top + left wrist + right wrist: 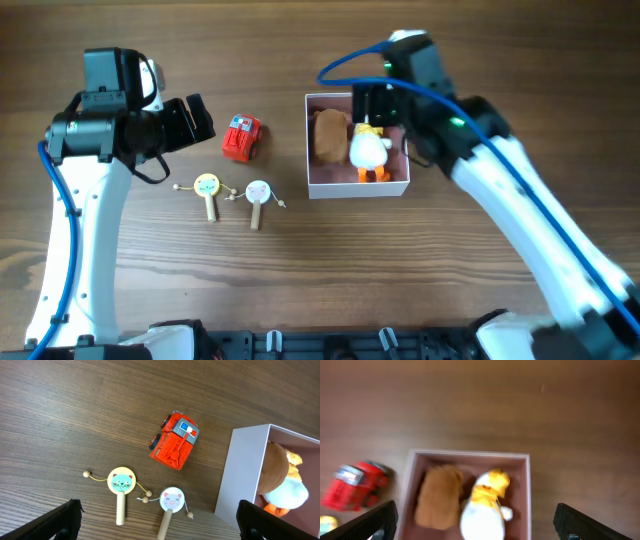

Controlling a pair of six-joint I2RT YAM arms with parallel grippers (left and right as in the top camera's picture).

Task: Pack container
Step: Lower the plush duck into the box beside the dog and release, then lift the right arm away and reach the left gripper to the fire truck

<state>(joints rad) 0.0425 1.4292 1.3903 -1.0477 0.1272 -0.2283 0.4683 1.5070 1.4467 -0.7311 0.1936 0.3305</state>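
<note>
The container [309, 150] stands flat on the table [450, 290] with its open side facing up. It is square, so no side is clearly longer, and its walls run almost parallel to the edges of the overhead picture. It sits a little right of the middle, in the far half of the table.

The table is dark brown wood with a fine grain running left to right, and it fills all three views. A black rail [320, 345] runs along its near edge.

The container has thin white walls and a pale pink inside. In it a brown plush toy [330, 135] lies on the left and a white and yellow plush bird [368, 148] on the right, touching each other.

The right gripper [375, 105] hangs over the far wall of the container. In the right wrist view its fingertips [375, 522] sit far apart at the lower corners and hold nothing.

The left gripper [192, 122] is above the table, to the left of a red toy truck [241, 138]. Its fingers [60, 520] are also spread wide and empty.

Near the truck, closer to the viewer, lie two small rattle drums side by side, one with a green cat face [207, 186] and one with a pink pig face [258, 190], both with the handles pointing to the near edge.
</note>
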